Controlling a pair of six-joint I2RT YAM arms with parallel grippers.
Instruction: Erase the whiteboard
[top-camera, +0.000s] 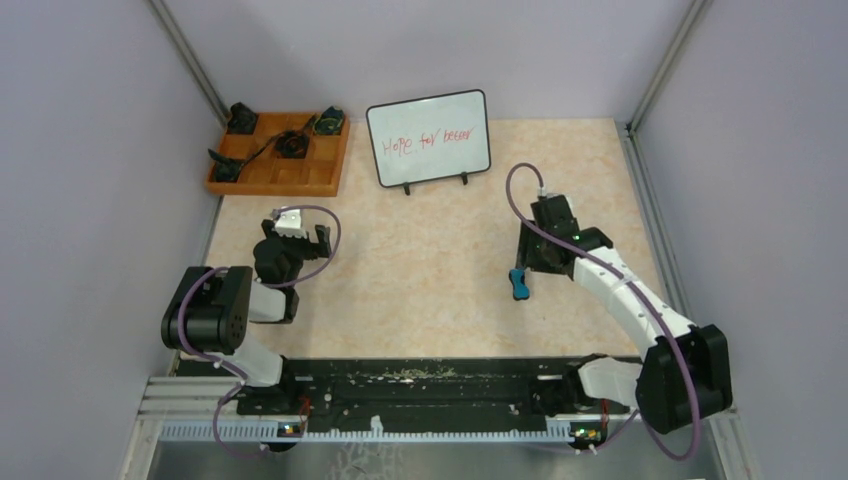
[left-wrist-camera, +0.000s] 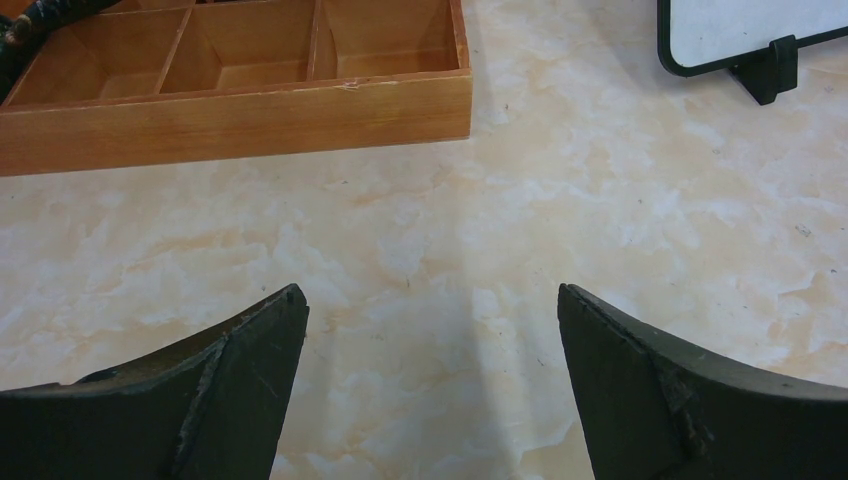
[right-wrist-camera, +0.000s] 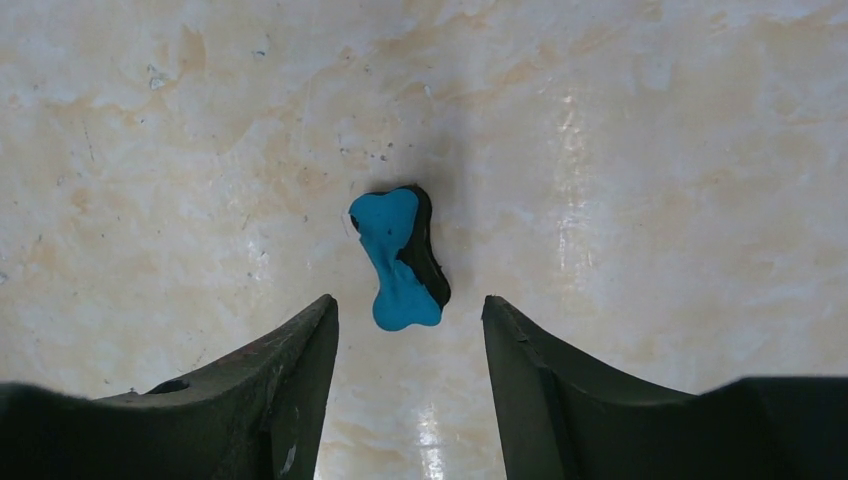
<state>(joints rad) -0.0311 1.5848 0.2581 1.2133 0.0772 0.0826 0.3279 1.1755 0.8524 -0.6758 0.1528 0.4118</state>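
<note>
The whiteboard stands upright on two black feet at the back middle of the table, with red handwriting on it; its lower corner and one foot show in the left wrist view. A small blue bone-shaped eraser with a black underside lies on the table; in the right wrist view the eraser lies just beyond my fingertips. My right gripper is open above it, not touching. My left gripper is open and empty over bare table at the left.
An orange wooden compartment tray holding several black parts stands at the back left beside the whiteboard; its front wall shows in the left wrist view. Grey walls enclose the table on three sides.
</note>
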